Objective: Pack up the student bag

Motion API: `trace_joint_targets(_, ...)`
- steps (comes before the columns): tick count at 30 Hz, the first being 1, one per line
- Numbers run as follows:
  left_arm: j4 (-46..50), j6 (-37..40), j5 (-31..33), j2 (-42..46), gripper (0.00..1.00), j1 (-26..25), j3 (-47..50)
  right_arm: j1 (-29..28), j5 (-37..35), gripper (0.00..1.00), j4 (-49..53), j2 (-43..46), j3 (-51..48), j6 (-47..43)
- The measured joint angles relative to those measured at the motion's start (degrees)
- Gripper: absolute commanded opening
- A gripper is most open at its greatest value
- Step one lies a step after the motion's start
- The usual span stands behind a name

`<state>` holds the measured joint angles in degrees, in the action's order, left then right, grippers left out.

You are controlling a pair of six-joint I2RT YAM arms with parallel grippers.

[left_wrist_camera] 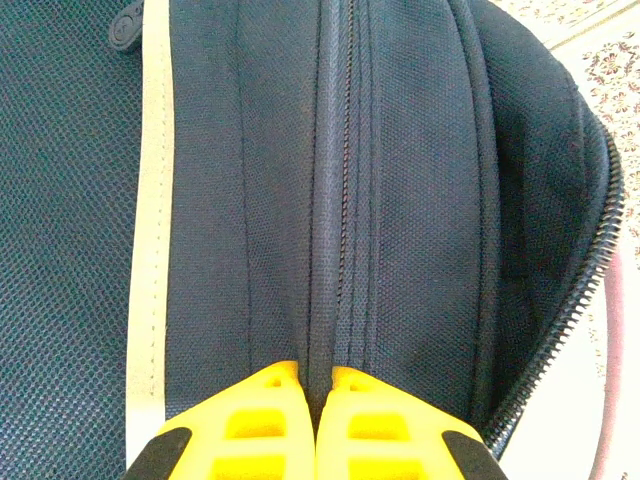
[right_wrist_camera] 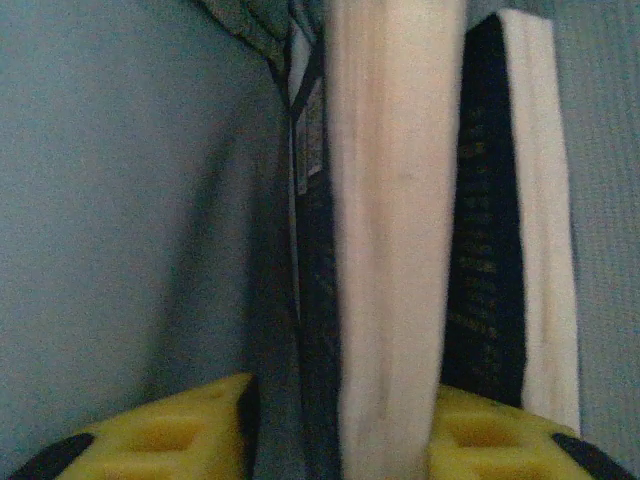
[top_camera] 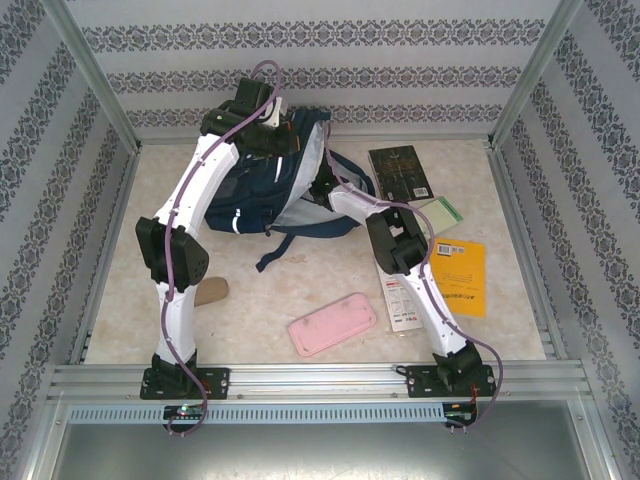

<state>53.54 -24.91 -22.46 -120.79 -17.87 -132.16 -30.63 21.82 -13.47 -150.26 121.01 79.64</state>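
Note:
The student bag (top_camera: 262,190), navy with white trim, lies at the back of the table with its main compartment unzipped toward the right. My left gripper (left_wrist_camera: 317,385) is at the bag's top, shut on a ridge of navy fabric beside the closed zipper (left_wrist_camera: 345,200). My right gripper (right_wrist_camera: 340,400) is inside the bag against the grey lining (right_wrist_camera: 120,200). Its yellow fingers (right_wrist_camera: 200,420) stand apart, open, with the pale page edge of a book (right_wrist_camera: 395,220) upright between them. A second book (right_wrist_camera: 500,200) with a dark cover stands just to the right.
On the table to the right of the bag lie a dark book (top_camera: 400,172), a green booklet (top_camera: 443,212), a yellow book (top_camera: 460,275) and a white leaflet (top_camera: 403,297). A pink pencil case (top_camera: 332,323) lies near the front. A brown object (top_camera: 212,291) sits by the left arm.

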Motion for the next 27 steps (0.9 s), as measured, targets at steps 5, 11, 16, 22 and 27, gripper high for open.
trace_joint_targets(5,0.09,0.81,1.84,0.00,0.00,-0.02,-0.07,0.81,0.55,0.60,2.16,4.50,-6.47,-3.13)
trace_joint_targets(11,0.11,2.91,5.81,0.24,0.00,-0.13,0.42,1.62,1.14,0.64,3.23,14.03,-15.93,-6.97)
trace_joint_targets(16,0.07,4.83,9.05,1.29,0.00,-0.13,3.85,2.08,1.49,0.62,3.21,22.38,-23.85,-9.60)
trace_joint_targets(22,-0.15,6.73,14.23,2.27,0.00,-0.11,8.79,3.17,1.51,0.54,4.63,33.22,-36.70,-14.32)
trace_joint_targets(27,-1.97,6.95,16.68,3.45,0.02,-0.07,13.55,5.18,0.13,0.42,10.51,41.66,-43.21,-21.59)
